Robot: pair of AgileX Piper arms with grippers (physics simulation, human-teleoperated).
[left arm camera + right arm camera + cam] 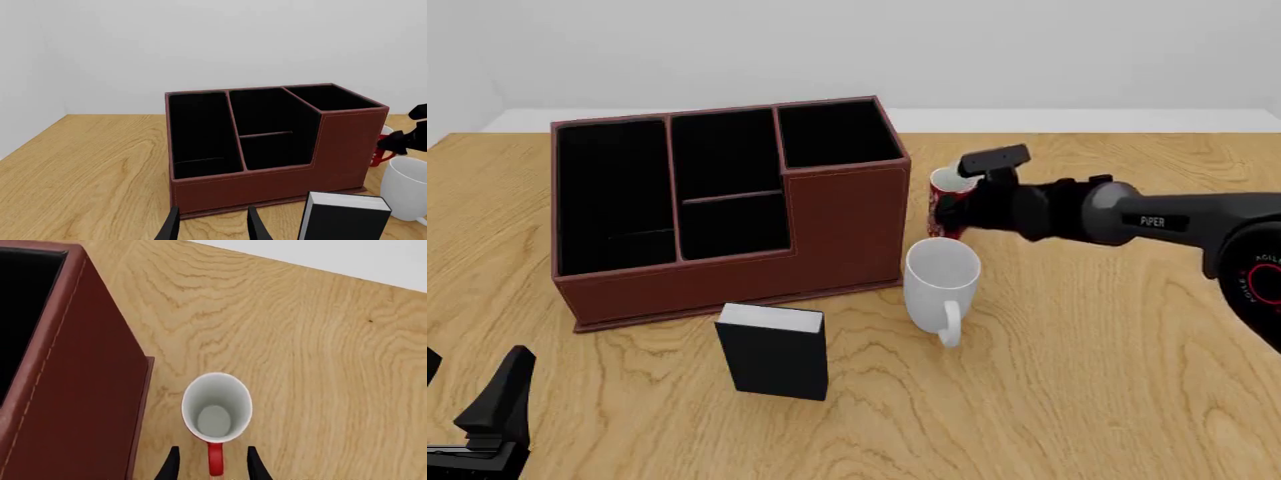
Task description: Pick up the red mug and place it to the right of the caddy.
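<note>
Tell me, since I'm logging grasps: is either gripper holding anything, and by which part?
Nothing is gripped. The right gripper is open, its fingers either side of the red mug's handle, not closed on it. The left gripper is open and empty.

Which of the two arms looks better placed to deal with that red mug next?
The right. Its gripper is open around the red mug's handle beside the caddy, while the left gripper hangs back near the table's front edge.

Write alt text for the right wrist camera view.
Looking down into the upright red mug, white inside, its red handle between the right tool's open fingers. It stands on the wooden table just beside the reddish-brown caddy.
</note>
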